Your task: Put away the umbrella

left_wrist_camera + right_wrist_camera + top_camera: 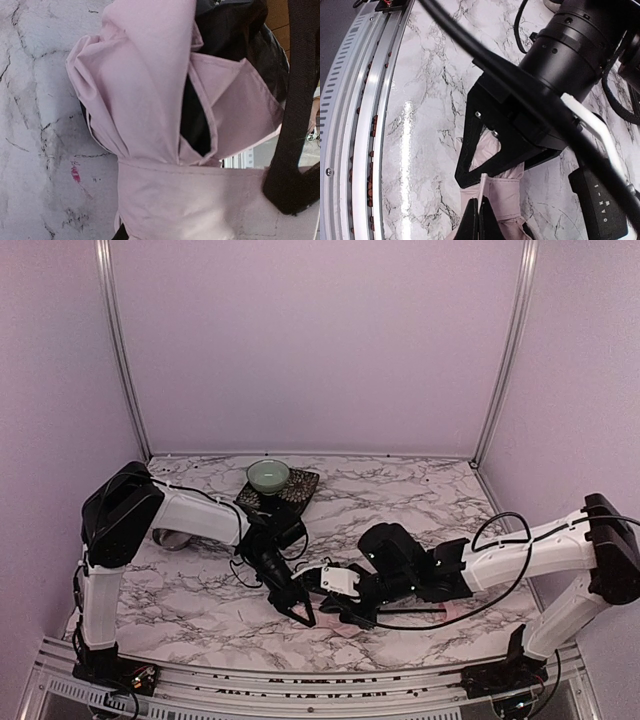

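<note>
The umbrella (145, 90) lies folded on the marble table, its pale pink fabric bunched with black lining showing in the folds. A pink closure band (190, 195) runs around it. In the right wrist view my left gripper (495, 150) straddles the umbrella (500, 197), its black fingers (468, 155) closed against the bundle. My right gripper (479, 222) is shut on the thin free end of the band (482, 187). From above, both grippers meet at mid-table, left (298, 610) and right (335, 605), and hide most of the umbrella.
A pale green bowl (268, 476) sits on a dark mat (298, 490) at the back of the table. A metallic object (170, 538) lies behind the left arm. A metal rail (350, 125) runs along the near table edge. Cables hang around both wrists.
</note>
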`<act>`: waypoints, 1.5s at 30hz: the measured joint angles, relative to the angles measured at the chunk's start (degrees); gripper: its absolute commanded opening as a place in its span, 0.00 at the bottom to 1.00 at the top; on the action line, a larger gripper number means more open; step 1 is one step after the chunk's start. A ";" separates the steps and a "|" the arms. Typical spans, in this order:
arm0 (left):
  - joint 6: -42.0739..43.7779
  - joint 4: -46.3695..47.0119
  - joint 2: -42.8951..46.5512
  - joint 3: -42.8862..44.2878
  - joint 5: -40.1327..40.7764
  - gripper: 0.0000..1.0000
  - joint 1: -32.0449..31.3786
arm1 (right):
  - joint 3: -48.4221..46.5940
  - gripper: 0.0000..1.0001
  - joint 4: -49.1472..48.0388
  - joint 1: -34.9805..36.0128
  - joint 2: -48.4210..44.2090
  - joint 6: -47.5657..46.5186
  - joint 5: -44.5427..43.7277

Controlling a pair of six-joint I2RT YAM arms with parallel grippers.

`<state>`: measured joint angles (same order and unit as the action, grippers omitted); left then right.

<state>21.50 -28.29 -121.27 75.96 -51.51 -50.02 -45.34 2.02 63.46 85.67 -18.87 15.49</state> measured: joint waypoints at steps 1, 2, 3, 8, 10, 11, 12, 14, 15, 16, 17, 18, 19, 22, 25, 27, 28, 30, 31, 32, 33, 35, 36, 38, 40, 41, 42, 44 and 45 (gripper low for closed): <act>-0.13 -0.31 -0.11 0.11 -0.02 0.00 0.04 | -0.11 0.00 0.39 0.44 0.26 -1.03 -0.72; -0.24 -0.44 -0.17 0.15 -0.07 0.00 0.09 | -0.13 0.00 0.55 0.81 0.52 -2.05 -1.33; -0.37 -0.55 -0.24 0.22 -0.11 0.00 0.11 | -0.13 0.00 0.63 1.18 0.94 -2.89 -1.86; -1.18 -0.94 -0.52 0.37 0.00 0.00 0.28 | -0.59 0.00 0.83 2.23 4.33 -6.95 -4.96; -1.36 -0.98 -0.52 0.37 0.00 0.00 0.37 | -0.61 0.00 0.83 2.56 4.42 -8.74 -6.16; -1.40 -1.03 -0.52 0.37 0.02 0.00 0.39 | -0.61 0.00 0.85 2.82 4.42 -9.46 -6.84; -1.42 -1.03 -0.52 0.37 0.02 0.00 0.42 | -0.61 0.00 0.87 3.04 4.42 -10.14 -7.41; -1.42 -1.09 -0.55 0.39 0.07 0.00 0.42 | -0.61 0.03 0.87 3.56 4.44 -11.32 -8.70; -1.42 -1.14 -0.55 0.39 0.07 0.00 0.44 | -0.59 0.05 0.87 4.00 4.48 -11.85 -9.66; -1.40 -1.16 -0.55 0.39 0.11 0.00 0.44 | -0.59 0.07 0.85 4.52 4.57 -12.52 -10.82; -1.40 -1.18 -0.55 0.39 0.13 0.00 0.44 | -0.59 0.09 0.90 5.11 4.81 -13.07 -11.76; -1.40 -1.18 -0.55 0.42 0.26 0.00 0.52 | -0.55 0.11 1.38 5.81 5.18 -13.40 -12.04; -1.38 -1.18 -0.52 0.44 0.44 0.00 0.79 | -0.39 0.12 1.97 6.60 5.68 -13.73 -12.24; -1.33 -1.16 -0.50 0.44 0.61 0.00 1.73 | 0.94 0.14 4.24 8.72 6.95 -14.19 -12.74; -1.11 -1.16 -0.48 0.48 0.92 0.00 2.29 | 1.64 0.15 6.56 9.18 6.29 -13.94 -13.33; -1.05 -1.18 -0.39 0.48 1.14 0.00 2.32 | 1.66 0.16 7.28 9.18 4.37 -13.40 -13.73; -0.98 -1.18 -0.35 0.48 1.29 0.00 2.29 | 1.66 0.16 7.45 9.18 2.84 -12.90 -13.75; -0.90 -1.20 -0.17 0.48 1.73 0.00 2.27 | 1.66 0.17 7.43 9.18 -0.96 -12.11 -13.75; -0.87 -1.20 -0.13 0.48 1.86 0.00 2.27 | 1.66 0.17 7.41 9.18 -2.73 -11.58 -13.77; -0.81 -1.22 -0.07 0.48 2.01 0.00 2.27 | 1.66 0.17 7.19 9.18 -4.70 -11.02 -13.81; -0.74 -1.25 -0.02 0.48 2.10 0.00 2.27 | 1.66 0.17 6.67 9.18 -6.75 -10.25 -13.99; -0.66 -1.29 0.04 0.48 2.32 0.00 2.25 | 1.73 0.17 5.29 9.05 -10.14 -8.76 -14.36; -0.59 -1.31 0.09 0.48 2.45 0.00 2.25 | 1.84 0.17 4.42 8.79 -11.61 -7.98 -14.45; -0.50 -1.33 0.17 0.48 2.69 0.00 2.23 | 2.16 0.17 2.78 7.82 -14.10 -5.92 -14.23; -0.26 -1.33 0.39 0.39 3.26 0.00 2.12 | 2.43 0.19 1.79 5.42 -15.47 -3.13 -13.31; 0.02 -1.31 0.66 0.28 3.85 0.00 1.99 | 2.49 0.22 1.53 3.61 -16.04 -1.38 -12.59; 0.48 -1.22 1.16 -0.13 4.81 0.00 1.77 | 2.56 0.25 1.42 1.49 -16.57 0.48 -11.50; 1.88 0.02 3.37 -2.12 8.24 0.00 0.57 | 3.08 0.34 0.68 -4.81 -18.29 4.90 -7.28; 2.54 0.72 4.59 -3.21 10.05 0.00 -0.02 | 3.63 0.38 0.04 -9.20 -19.58 7.61 -4.85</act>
<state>24.03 -27.57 -116.68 72.75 -41.45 -50.04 -41.71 2.07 54.26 66.08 -11.27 10.63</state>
